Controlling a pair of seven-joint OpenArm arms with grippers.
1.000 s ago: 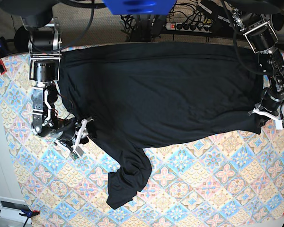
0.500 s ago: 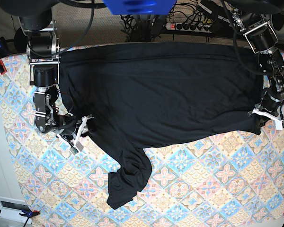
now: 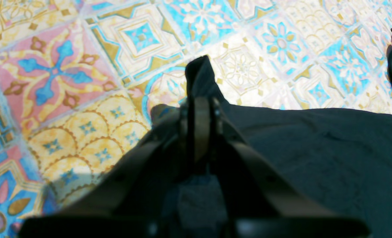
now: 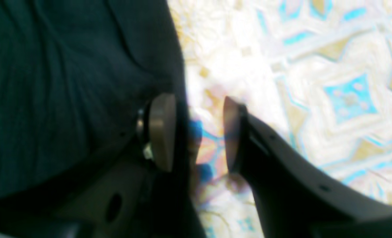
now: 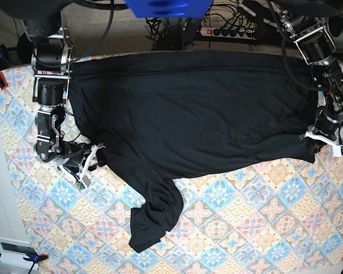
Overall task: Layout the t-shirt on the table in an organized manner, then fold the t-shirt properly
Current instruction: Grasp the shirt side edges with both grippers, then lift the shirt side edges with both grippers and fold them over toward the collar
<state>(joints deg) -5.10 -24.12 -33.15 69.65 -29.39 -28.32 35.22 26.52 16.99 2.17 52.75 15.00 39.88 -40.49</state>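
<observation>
Left gripper is clamping the t-shirt corner; right gripper is sitting released, shirt edge beside one finger.

In the right wrist view everything is blurred; the t-shirt is cut off at the top and left edges, and the table pattern is washed out. In the left wrist view the left gripper is seen dark and unfocused, and part of the shirt's pinched corner is hidden behind it.
</observation>
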